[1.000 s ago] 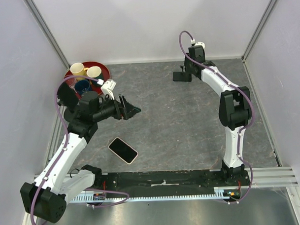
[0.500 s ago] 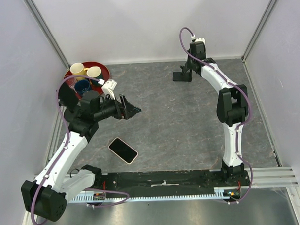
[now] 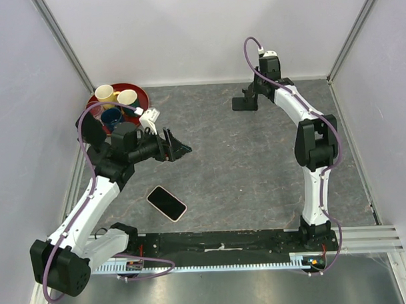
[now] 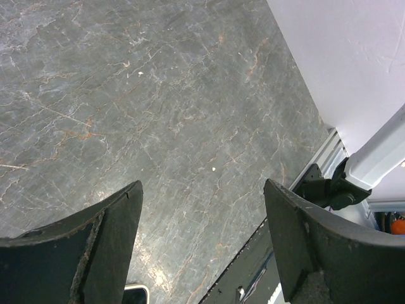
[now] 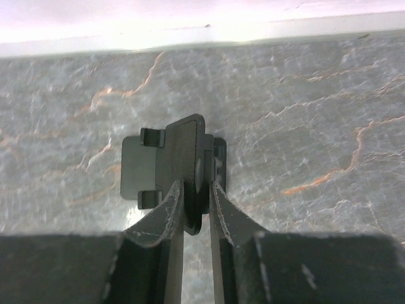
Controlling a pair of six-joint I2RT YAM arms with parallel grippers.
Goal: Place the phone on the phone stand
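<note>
The phone (image 3: 167, 202), dark screen in a pale case, lies flat on the table near the front left; one corner of it (image 4: 135, 292) peeks in at the bottom of the left wrist view. The black phone stand (image 3: 243, 103) sits at the back right. My right gripper (image 3: 252, 95) reaches down onto it. In the right wrist view the two fingers pinch the stand's upright plate (image 5: 190, 142) from both sides, with my right gripper (image 5: 197, 187) shut on it and the base (image 5: 136, 166) resting on the table. My left gripper (image 3: 179, 148) hovers open above the table, beyond the phone, with nothing in it (image 4: 202, 187).
A red tray (image 3: 145, 96) at the back left holds two pale cups (image 3: 105, 93) and a dark blue one (image 3: 111, 117). White walls enclose the table on three sides. A black rail (image 3: 219, 241) runs along the front edge.
My right gripper's jaws have closed onto the stand's upright plate, and the stand has shifted slightly left. The left arm has barely moved.
</note>
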